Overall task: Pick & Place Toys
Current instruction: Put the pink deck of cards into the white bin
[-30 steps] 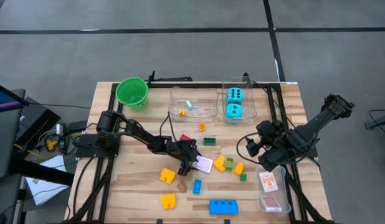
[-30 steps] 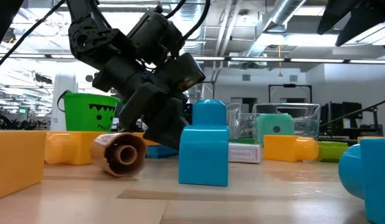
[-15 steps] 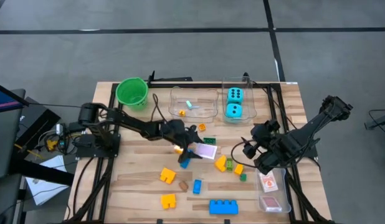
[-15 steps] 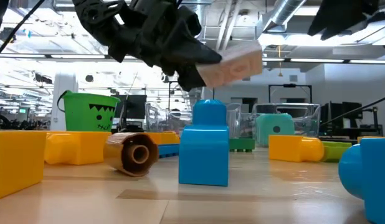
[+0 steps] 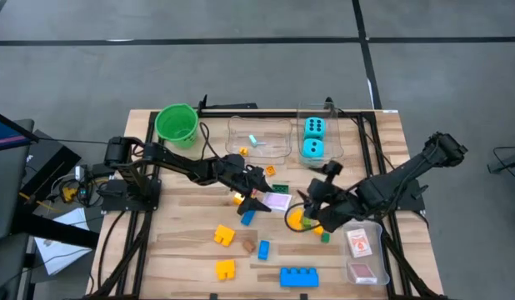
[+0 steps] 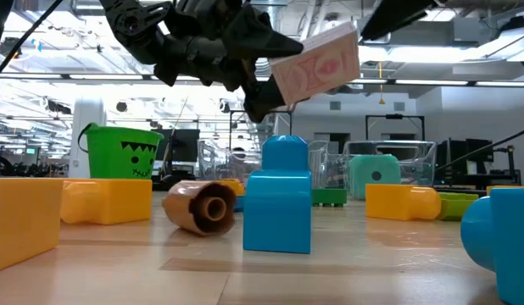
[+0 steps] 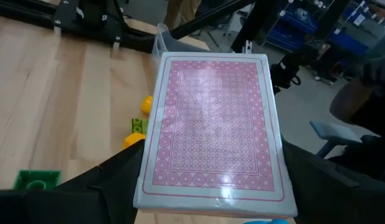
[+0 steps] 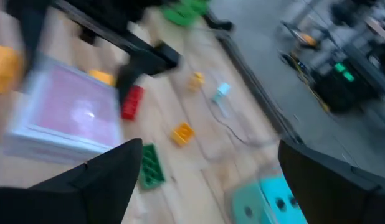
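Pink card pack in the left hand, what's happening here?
The left hand holds the pink card pack lifted above the middle of the table. The right hand is open and close beside the pack, over the yellow blocks, apparently ready to receive it. Other blocks lie loose on the table; two cyan dice sit in a clear tub.

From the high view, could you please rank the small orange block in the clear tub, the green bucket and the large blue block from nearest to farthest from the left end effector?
1. Small orange block, in the clear tub, just behind the left end effector.
2. Large blue block, by the table's front edge.
3. Green bucket, at the back left corner.
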